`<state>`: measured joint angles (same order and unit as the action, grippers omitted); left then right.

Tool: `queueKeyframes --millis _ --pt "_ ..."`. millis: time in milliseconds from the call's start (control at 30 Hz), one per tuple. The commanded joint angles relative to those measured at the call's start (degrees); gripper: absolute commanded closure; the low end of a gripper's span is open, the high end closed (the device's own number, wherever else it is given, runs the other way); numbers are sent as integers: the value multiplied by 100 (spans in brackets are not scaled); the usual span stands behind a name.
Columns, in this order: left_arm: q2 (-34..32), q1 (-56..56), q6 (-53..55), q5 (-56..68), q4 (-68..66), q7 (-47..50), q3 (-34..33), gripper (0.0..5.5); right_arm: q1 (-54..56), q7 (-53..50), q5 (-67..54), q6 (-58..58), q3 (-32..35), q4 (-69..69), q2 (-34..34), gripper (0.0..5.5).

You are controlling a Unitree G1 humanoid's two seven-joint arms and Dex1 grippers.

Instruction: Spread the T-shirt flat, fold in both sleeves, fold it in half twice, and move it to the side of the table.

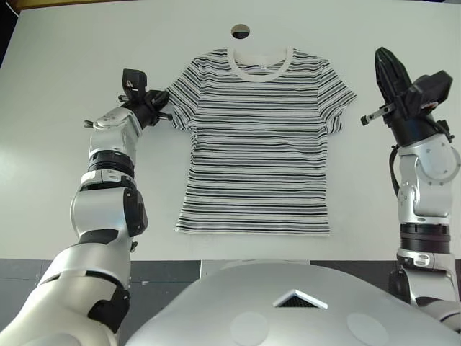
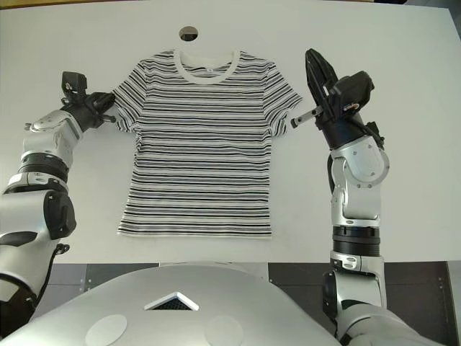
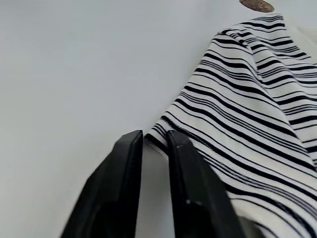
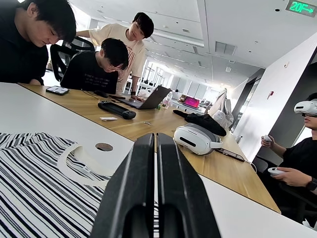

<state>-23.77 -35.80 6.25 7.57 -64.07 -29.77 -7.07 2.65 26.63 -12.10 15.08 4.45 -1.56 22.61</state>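
Surface: white table, matte. A black-and-white striped short-sleeved cotton T-shirt lies spread flat at its middle, front up, hem toward the robot's edge and white ribbed collar toward the far edge. Both sleeves are out to the sides, unfolded.

Left tool: low at the table surface, against the outer edge of the T-shirt's left sleeve. In the left wrist view its two black fingers stand narrowly apart with table showing between them, and the sleeve's hem corner lies right at the tips.

Right tool: raised above the table, to the right of the right sleeve and apart from it, tips pointing away from the robot. The right wrist view shows its fingers pressed together, holding nothing.

Just beyond the collar: a small dark round hole in the table.

Room: beyond the far edge stands a long wooden table carrying a white headset and an open laptop
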Motion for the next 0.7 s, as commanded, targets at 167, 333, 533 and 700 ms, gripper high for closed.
queueKeyframes --millis 167,333,533,700 --pt "315 225 183 -195 -226 -110 218 537 -46 -6 8 15 75 26 -52 540" --pt "353 294 -176 134 305 -382 -11 537 -4 -30 46 46 101 158 -62 540" --pt "606 748 38 413 2145 -667 72 537 131 -53 152 138 69 425 -114 540" --pt "869 861 332 273 2594 -483 341 537 211 -50 272 177 68 628 -116 540"
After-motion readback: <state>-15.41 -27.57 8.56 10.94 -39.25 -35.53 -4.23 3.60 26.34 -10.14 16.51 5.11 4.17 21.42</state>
